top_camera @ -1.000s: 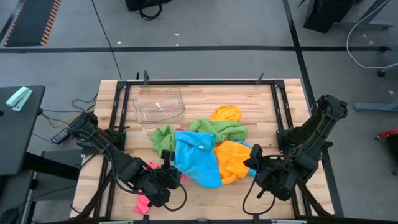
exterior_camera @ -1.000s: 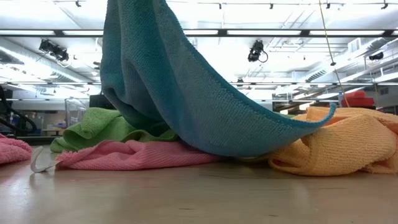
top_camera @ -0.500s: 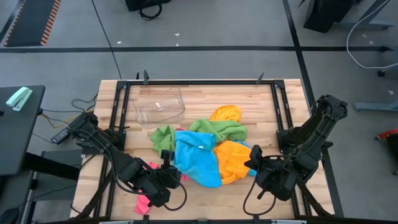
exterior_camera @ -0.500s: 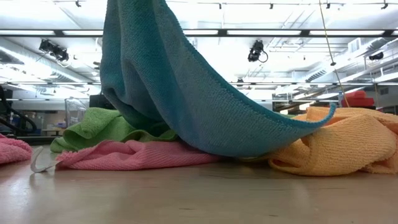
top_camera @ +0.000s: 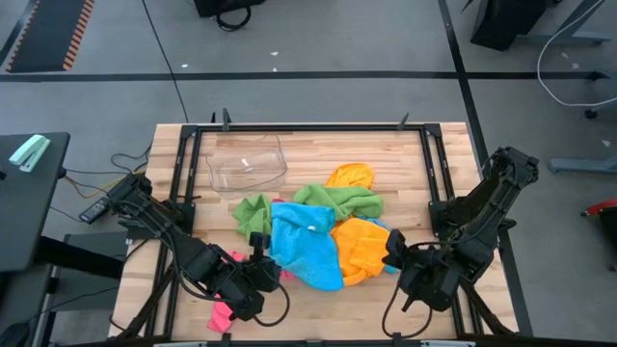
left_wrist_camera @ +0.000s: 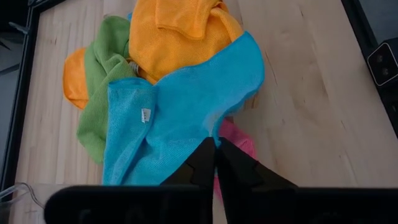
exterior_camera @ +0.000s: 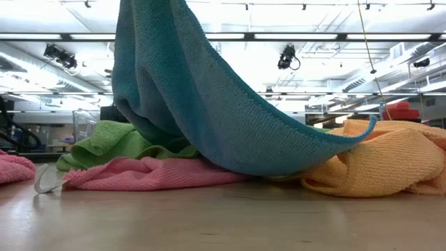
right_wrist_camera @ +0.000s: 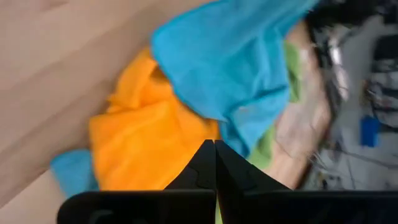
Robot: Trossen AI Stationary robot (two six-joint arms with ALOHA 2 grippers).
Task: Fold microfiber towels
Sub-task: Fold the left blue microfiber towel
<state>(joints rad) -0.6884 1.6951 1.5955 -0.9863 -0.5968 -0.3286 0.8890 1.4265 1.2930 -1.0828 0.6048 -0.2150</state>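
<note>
A heap of small, soft microfiber towels lies crumpled at the middle of the wooden table. The sky-blue towel point(top_camera: 307, 251) drapes over the top of the pile, one part lifted clear of the boards, a small white tag showing on its edge. A green towel point(top_camera: 337, 200) sprawls behind it, touching it. An orange towel point(top_camera: 359, 249) bunches just beside the blue one, with a second orange towel point(top_camera: 349, 176) at the far edge. A pink towel point(exterior_camera: 150, 174) lies flat beneath the blue.
</note>
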